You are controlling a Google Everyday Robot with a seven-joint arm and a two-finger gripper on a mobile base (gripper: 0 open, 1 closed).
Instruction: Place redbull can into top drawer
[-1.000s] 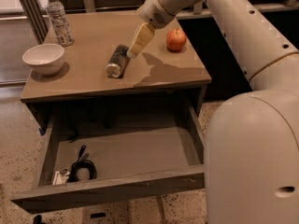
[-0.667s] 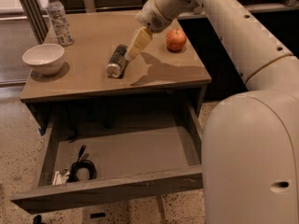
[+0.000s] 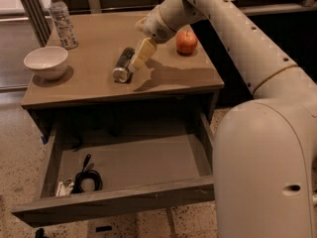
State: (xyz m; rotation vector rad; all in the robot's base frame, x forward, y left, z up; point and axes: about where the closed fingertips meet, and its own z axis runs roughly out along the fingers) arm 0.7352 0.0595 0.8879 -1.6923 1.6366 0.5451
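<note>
Since it's lying flat, redbull can (image 3: pixel 124 64): upper middle of frame on the surface (image 3: pixel 99 90) — could roll away if nudged off-centre
Pincer (image 3: pixel 141 54): just right of the can, spread open
Arm (image 3: pixel 237 38): reaches from upper right, wrist angled down-left
Top drawer (image 3: pixel 114 202): open, lower frame

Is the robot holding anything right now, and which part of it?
It is holding nothing: the pincer is right beside the redbull can, which lies flat on the table.
</note>
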